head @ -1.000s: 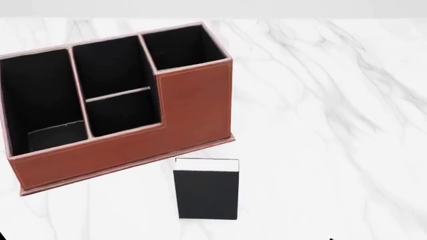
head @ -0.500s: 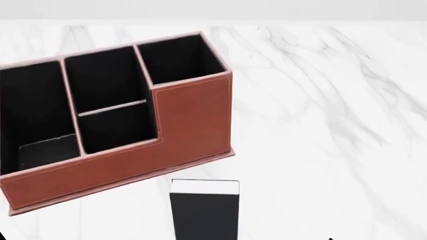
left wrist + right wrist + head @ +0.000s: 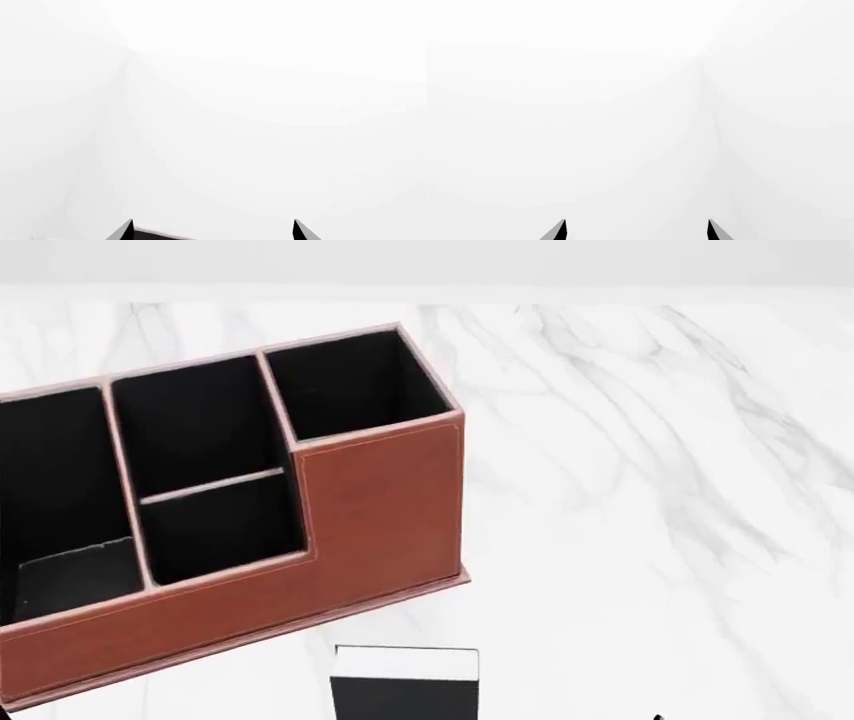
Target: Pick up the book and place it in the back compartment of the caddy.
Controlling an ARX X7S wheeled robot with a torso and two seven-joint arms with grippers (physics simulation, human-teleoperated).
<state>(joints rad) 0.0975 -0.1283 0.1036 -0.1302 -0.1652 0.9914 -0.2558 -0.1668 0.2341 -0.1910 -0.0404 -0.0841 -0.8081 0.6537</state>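
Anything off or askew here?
Nothing damaged or spilled. The caddy sits angled on the marble table; the book stands upright in front of it, cut off by the head view's lower edge.

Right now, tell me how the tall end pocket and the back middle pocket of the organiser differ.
The tall end pocket has full-height brown walls; the back middle pocket sits behind the cut-down front wall. The end pocket stands alone at the organiser's end; the back one shares a thin divider with a front pocket. Both are black-lined and empty.

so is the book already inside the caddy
No, in the head view the book stands on the marble table in front of the caddy, outside its brown wall.
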